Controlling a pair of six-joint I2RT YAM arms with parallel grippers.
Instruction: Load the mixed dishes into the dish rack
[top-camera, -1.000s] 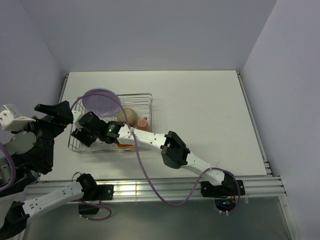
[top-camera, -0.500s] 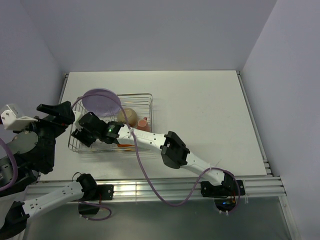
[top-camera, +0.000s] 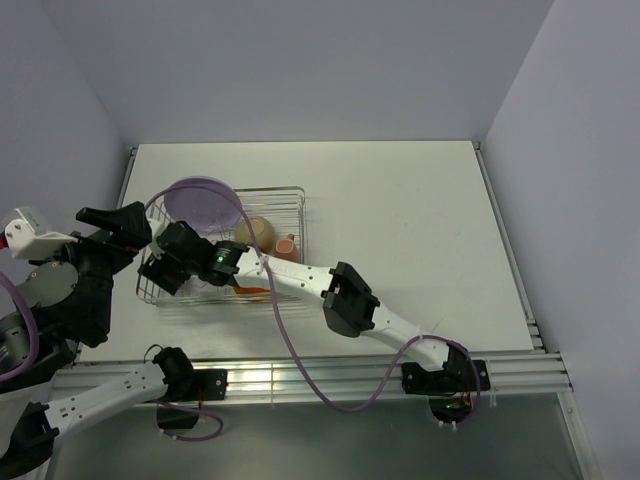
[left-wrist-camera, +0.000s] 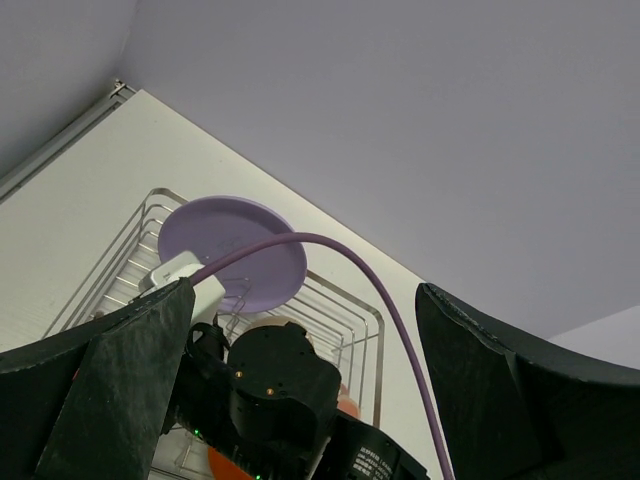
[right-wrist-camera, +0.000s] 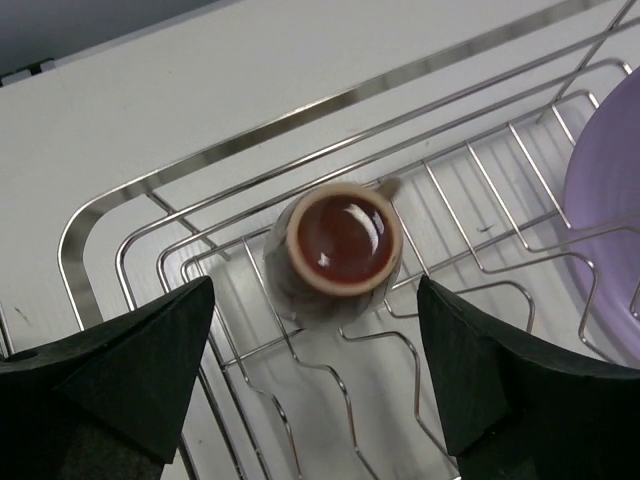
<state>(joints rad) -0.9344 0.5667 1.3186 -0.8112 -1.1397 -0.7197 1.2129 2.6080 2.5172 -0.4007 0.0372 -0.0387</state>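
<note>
A dish rack (top-camera: 275, 190) is sitting on the left half of the table (top-camera: 400, 220). A plate (top-camera: 203, 203) is leaning in the rack's far left corner. The far bowl (top-camera: 257, 232) is resting just right of the plate, with the right-hand cup (top-camera: 287, 244) beside it at the right wall. The near bowl (top-camera: 250, 291) is lying along the near side. The left-hand cup (right-wrist-camera: 340, 238) is sitting in the near left corner.

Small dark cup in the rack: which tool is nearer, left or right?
Right. The right tool hovers directly above the dark cup; the left tool sits beside the rack's left edge.

Overhead, two wrist views; shared rack (top-camera: 275, 190)
</note>
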